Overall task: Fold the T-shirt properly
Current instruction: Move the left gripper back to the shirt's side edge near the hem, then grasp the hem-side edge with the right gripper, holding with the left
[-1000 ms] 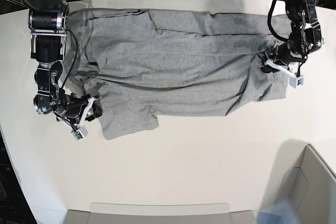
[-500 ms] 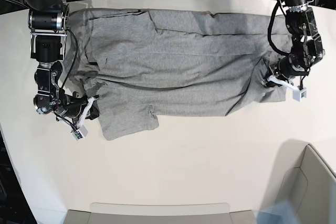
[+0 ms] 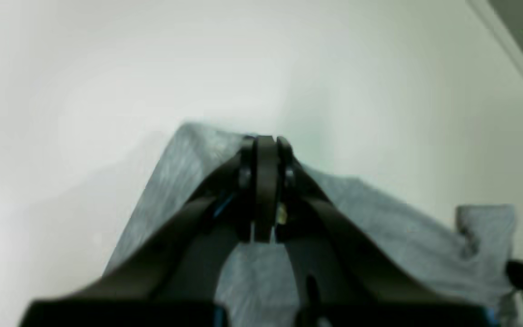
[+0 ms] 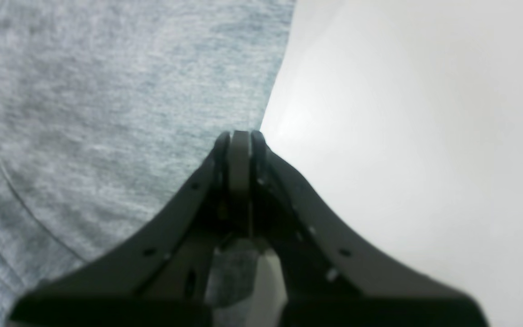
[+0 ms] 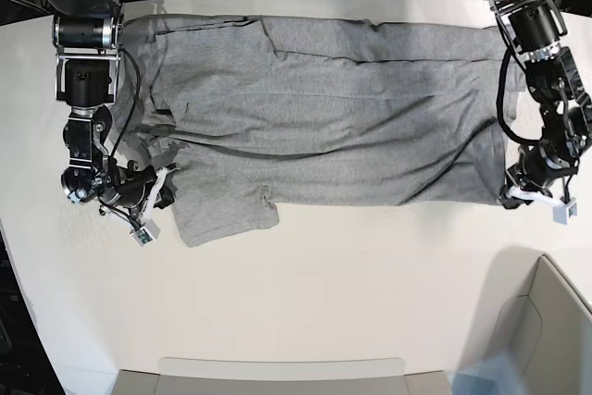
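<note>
The grey T-shirt (image 5: 314, 122) lies spread across the table's (image 5: 324, 302) far half; the left gripper (image 5: 514, 195) and right gripper (image 5: 162, 190) each pinch an opposite near edge, apparently to tension the cloth for a fold

From here the overhead view is bright and even, with the white table (image 5: 305, 293) sharp and only soft shadows under the shirt (image 5: 314, 117) edges. Both wrist views look soft and smeared to me, their dark fingers (image 3: 266, 181) out of focus up close. A pale glare patch sits on the table in the right wrist view.
</note>
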